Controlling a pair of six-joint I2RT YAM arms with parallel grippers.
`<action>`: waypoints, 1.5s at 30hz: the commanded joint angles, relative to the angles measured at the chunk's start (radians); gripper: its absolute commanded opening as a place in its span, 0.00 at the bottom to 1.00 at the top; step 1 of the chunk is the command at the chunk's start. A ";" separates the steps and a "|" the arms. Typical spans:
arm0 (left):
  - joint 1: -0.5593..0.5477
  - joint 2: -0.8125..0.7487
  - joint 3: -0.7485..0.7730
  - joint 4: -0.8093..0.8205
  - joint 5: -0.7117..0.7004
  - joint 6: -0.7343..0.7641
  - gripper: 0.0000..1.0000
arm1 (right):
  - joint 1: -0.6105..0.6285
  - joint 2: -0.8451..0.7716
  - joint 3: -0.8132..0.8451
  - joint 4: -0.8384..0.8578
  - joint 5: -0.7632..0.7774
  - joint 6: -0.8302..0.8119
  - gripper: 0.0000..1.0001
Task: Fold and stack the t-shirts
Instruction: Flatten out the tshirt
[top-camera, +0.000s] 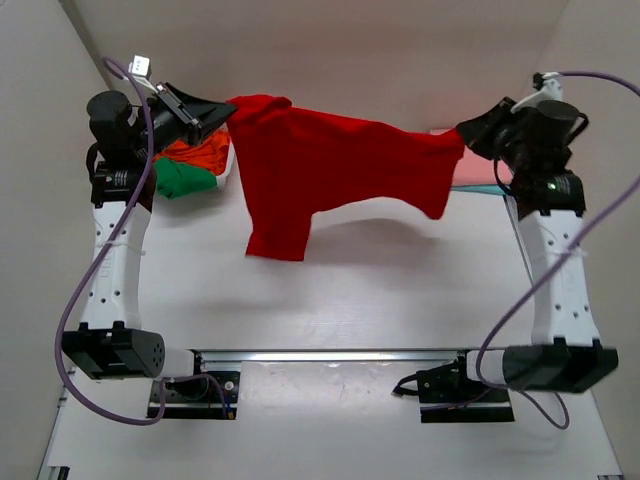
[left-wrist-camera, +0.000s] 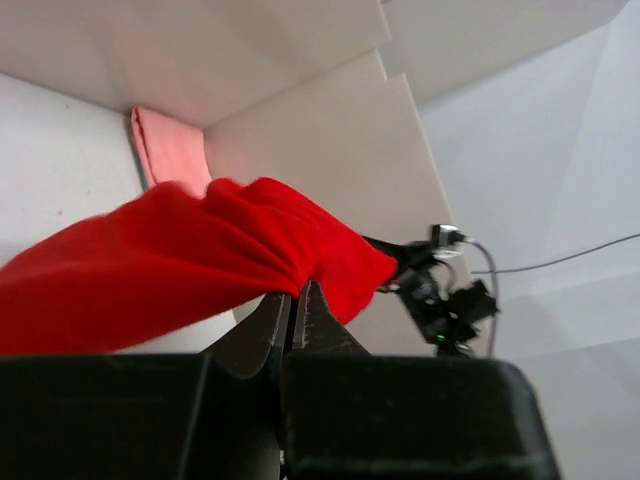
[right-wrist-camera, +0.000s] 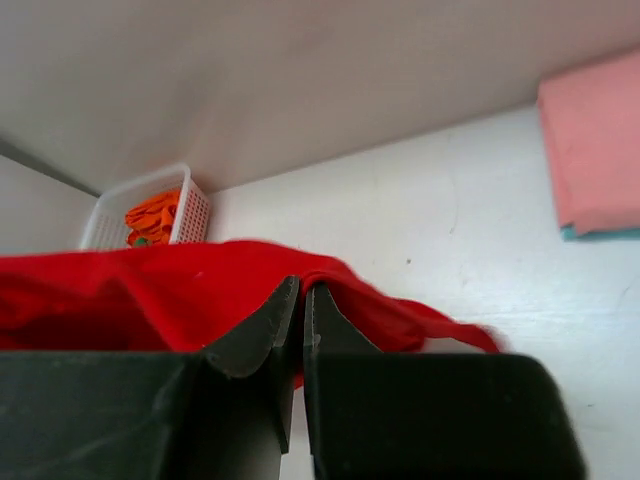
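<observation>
Red t-shirt (top-camera: 330, 165) hangs stretched in the air between the two grippers, clear of the table (top-camera: 400, 300). The left gripper (top-camera: 218, 112) is clenched on one end of the cloth. In its wrist view the fingers (left-wrist-camera: 275, 320) are pressed together with a red fold pinched at their tips. The right gripper (top-camera: 466, 135) is clamped on the other end. Its wrist view shows the same, with the fingers (right-wrist-camera: 265, 330) closed and red cloth bunched just ahead of them.

The red t-shirt spreads from the left gripper across to the right one. A long part droops below the line between them, nearer the left gripper, and a shorter flap hangs just beside the right gripper.

Close under the left gripper sits a white basket (right-wrist-camera: 195, 215) holding an orange shirt (top-camera: 195, 152) and a green shirt (top-camera: 180, 182). On the table near the right gripper a pink shirt (right-wrist-camera: 595, 140) lies flat and folded, with a light blue edge (right-wrist-camera: 600, 233) showing under it.
</observation>
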 joint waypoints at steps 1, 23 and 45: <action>-0.007 -0.058 -0.033 -0.014 0.048 0.092 0.00 | -0.030 -0.085 -0.066 -0.080 -0.022 -0.106 0.00; -0.297 -0.667 -0.169 -0.268 -0.355 0.228 0.00 | -0.094 -0.713 -0.081 -0.236 -0.017 -0.207 0.00; -0.168 0.423 0.060 0.090 -0.404 0.459 0.49 | 0.163 0.162 -0.275 0.438 0.393 -0.297 0.75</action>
